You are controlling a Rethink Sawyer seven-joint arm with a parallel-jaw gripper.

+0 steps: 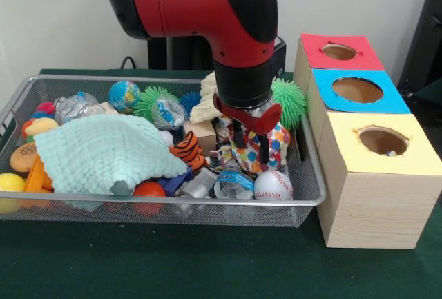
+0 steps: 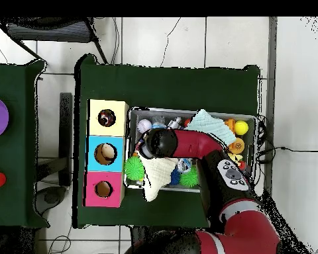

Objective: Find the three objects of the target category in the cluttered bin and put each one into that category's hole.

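Note:
The wire-mesh bin is full of toys. A polka-dot fabric piece lies bunched at the bin's right end. My gripper points straight down over it. Its two black fingers stand apart and reach onto the fabric's left part. I cannot see that they pinch it. The yellow-topped box stands to the right of the bin, and something small and pale shows inside its round hole. In the overhead view the arm's wrist hides the gripper; the bin rim and the yellow box's hole show.
A mint-green waffle cloth covers the bin's left half. A cream waffle cloth, a green spiky ball, a tiger toy and a baseball surround the gripper. The blue-topped box and the red-topped box stand behind the yellow one.

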